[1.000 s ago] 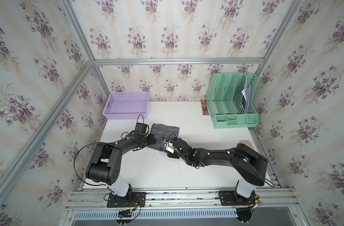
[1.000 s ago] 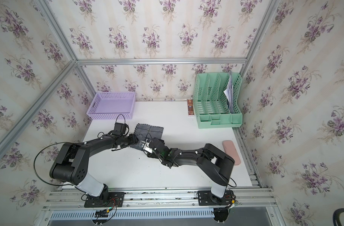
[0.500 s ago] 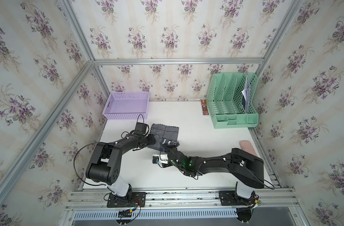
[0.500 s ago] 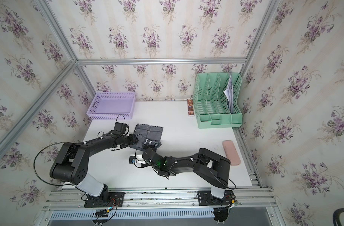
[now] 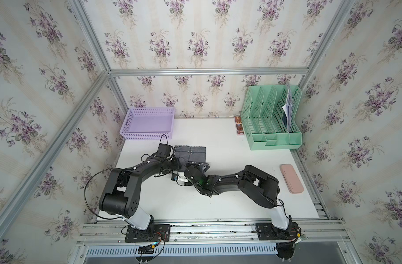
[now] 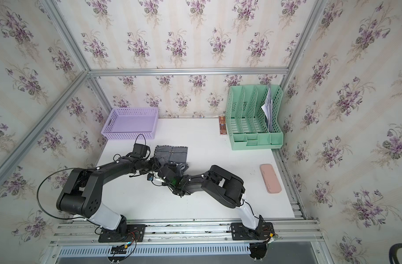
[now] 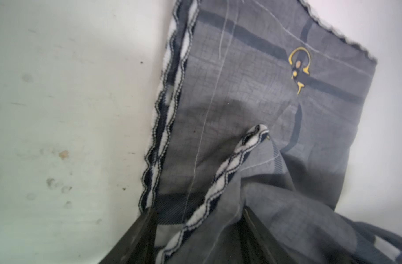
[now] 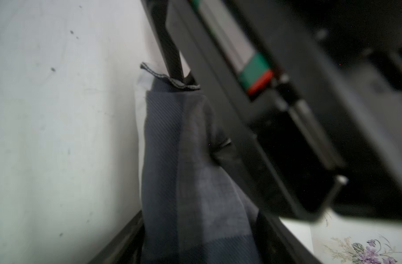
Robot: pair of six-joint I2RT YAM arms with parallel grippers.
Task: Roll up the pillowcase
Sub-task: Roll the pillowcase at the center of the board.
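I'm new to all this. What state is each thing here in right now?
pillowcase, partly flat, near edge lifted and bunched, not rolled.
left tool, part open, pillowcase between its jaws.
right tool, pillowcase between its jaws, grip unclear.
lilac basket, empty.
green organizer, papers in one end slot only.
pink case, closed, lying flat.

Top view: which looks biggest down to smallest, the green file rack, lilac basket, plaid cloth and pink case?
1. green file rack
2. lilac basket
3. plaid cloth, bunched and partly covered, so only narrowly ahead
4. pink case
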